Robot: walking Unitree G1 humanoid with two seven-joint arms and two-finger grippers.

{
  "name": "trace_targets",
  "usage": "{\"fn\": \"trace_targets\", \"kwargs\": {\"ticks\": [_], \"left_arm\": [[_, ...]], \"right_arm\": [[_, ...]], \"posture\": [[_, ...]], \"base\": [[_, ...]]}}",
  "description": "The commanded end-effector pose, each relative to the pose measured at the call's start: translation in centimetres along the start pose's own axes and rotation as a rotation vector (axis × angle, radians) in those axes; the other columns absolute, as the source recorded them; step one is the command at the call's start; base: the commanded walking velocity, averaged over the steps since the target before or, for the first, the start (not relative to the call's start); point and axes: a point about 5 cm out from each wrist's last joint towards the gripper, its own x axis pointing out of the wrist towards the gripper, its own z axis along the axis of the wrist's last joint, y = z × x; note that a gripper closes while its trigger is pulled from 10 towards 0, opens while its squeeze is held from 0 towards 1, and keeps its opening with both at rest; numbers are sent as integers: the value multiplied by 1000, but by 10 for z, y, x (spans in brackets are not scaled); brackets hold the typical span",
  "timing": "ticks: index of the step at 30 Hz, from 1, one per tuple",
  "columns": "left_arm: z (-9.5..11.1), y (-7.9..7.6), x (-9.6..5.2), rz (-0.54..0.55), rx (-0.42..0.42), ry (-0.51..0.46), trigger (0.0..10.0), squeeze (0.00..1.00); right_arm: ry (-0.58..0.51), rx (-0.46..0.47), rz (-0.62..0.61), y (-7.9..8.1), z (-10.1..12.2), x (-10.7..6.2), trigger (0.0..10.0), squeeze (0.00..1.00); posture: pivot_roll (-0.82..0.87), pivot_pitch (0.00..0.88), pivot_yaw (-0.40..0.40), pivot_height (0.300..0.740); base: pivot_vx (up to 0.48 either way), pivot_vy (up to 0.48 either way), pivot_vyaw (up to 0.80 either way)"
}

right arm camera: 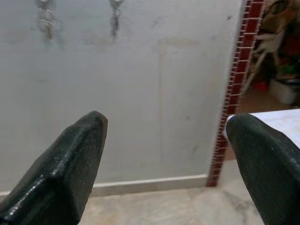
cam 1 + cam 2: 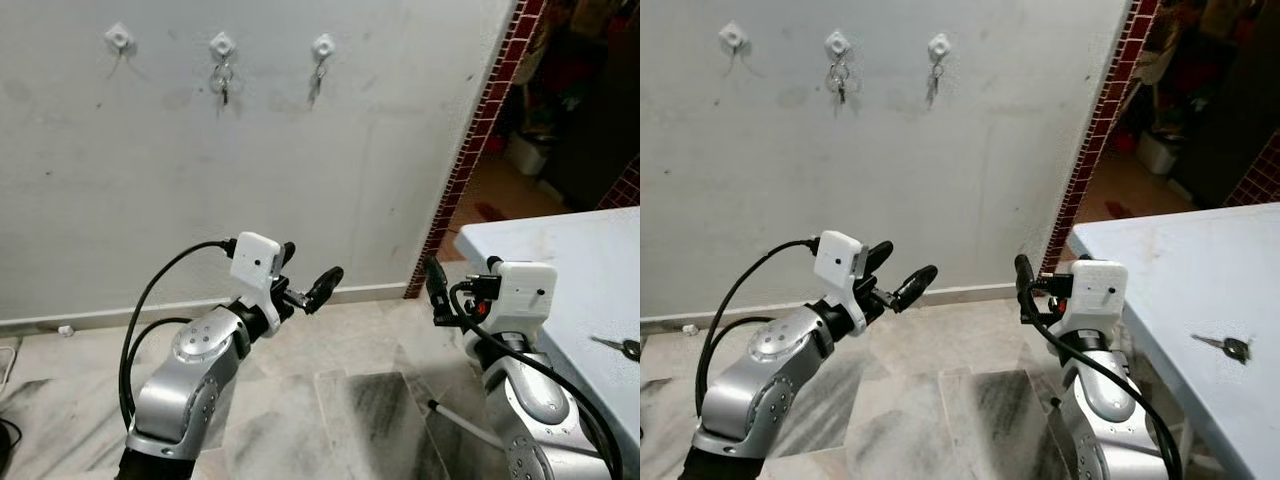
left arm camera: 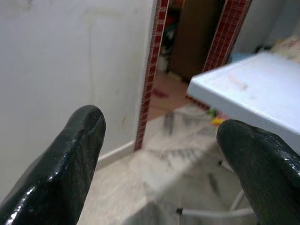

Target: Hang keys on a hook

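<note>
I am holding my left gripper [image 2: 307, 277] and right gripper [image 1: 164, 159] wide open and empty, since the keys [image 2: 1228, 346] are lying on the worktop [image 2: 1160, 260], one hook [image 2: 118, 38] free.

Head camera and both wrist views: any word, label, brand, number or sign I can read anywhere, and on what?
None can be read.
Wall and its three hooks: no text.
White camera housings on the left gripper and right gripper: no print visible.
Table and the key on it: any marking too small to tell.
</note>
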Motion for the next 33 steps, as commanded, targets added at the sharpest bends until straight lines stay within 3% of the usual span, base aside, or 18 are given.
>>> {"fn": "trace_targets", "kwargs": {"ticks": [1,21,27,33], "left_arm": [[4,-4,3,-17,-7,-14,10000,0],[7,6,6,44,-24,-15,10000,0],[8,11,8,83,-74,-18,10000,0],[7,14,8,104,-104,-15,10000,0]], "right_arm": [[4,-16,-18,-5,2,1,10000,0],[2,-19,-18,-5,1,1,10000,0],[-3,-18,-22,-5,2,0,10000,0],[-4,-19,-26,-5,2,-1,10000,0]], "posture": [[100,0,-40,740],[102,0,-38,740],[97,0,-35,740],[95,0,-34,740]], "base": [[0,0,-800],[0,0,-800],[0,0,-253],[0,418,0]]}}
